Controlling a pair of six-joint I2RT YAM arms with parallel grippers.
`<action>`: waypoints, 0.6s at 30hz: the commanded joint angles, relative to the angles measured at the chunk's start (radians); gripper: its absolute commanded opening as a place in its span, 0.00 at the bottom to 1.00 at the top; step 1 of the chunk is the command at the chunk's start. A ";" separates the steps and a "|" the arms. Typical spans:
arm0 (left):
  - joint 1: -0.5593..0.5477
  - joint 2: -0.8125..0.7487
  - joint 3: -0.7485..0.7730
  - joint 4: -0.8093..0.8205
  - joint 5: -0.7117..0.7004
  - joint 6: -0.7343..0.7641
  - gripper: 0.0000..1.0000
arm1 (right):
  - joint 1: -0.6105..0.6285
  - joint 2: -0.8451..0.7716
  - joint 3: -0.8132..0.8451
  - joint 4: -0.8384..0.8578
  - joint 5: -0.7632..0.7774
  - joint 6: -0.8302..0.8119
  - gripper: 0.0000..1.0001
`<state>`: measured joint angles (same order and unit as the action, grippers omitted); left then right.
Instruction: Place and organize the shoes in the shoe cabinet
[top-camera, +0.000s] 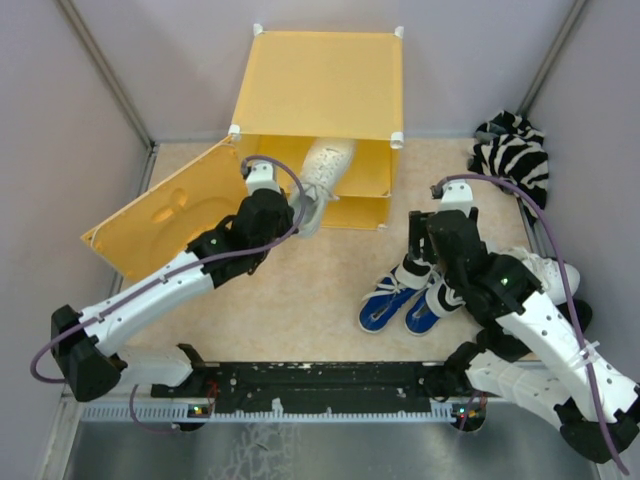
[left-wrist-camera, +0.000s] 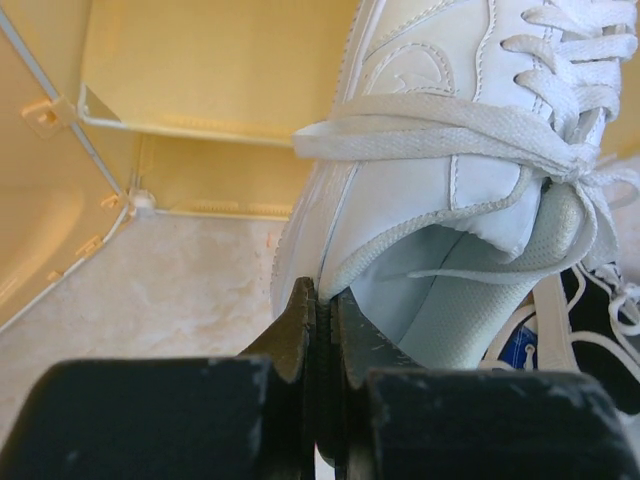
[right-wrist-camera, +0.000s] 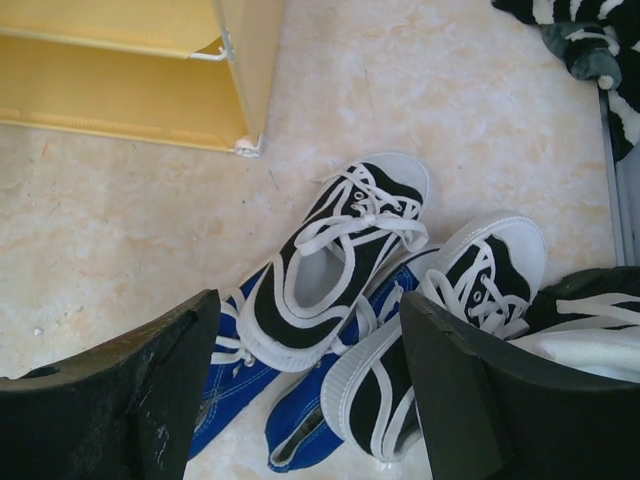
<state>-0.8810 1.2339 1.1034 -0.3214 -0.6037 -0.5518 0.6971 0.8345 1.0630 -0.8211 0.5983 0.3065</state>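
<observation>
The yellow shoe cabinet (top-camera: 320, 80) stands at the back with its front panel (top-camera: 165, 215) swung open to the left. My left gripper (top-camera: 303, 207) is shut on the heel rim of an all-white sneaker (top-camera: 328, 165). The sneaker's toe end is inside the cabinet's open front, about level with the inner shelf (left-wrist-camera: 200, 130). The left wrist view shows the jaws (left-wrist-camera: 322, 300) pinching the white sneaker's (left-wrist-camera: 430, 180) heel collar. My right gripper (top-camera: 425, 240) is open above two black-and-white sneakers (right-wrist-camera: 340, 260) lying on two blue sneakers (right-wrist-camera: 225, 390).
The blue pair (top-camera: 390, 300) lies on the table right of centre. Another white sneaker (top-camera: 540, 265) and a black shoe (top-camera: 580, 315) lie beside the right arm. A zebra-striped cloth (top-camera: 515, 150) sits at the back right. Grey walls enclose the table.
</observation>
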 joint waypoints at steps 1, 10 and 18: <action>0.057 0.033 0.141 0.220 0.050 0.040 0.00 | -0.011 -0.008 0.033 0.039 -0.012 -0.008 0.73; 0.194 0.166 0.237 0.256 0.101 0.048 0.00 | -0.013 -0.027 0.008 0.044 -0.015 0.000 0.73; 0.232 0.223 0.224 0.332 0.094 0.023 0.00 | -0.013 -0.047 -0.016 0.034 -0.011 0.010 0.72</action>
<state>-0.6533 1.4654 1.2816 -0.1967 -0.5045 -0.4984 0.6956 0.8104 1.0569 -0.8074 0.5785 0.3107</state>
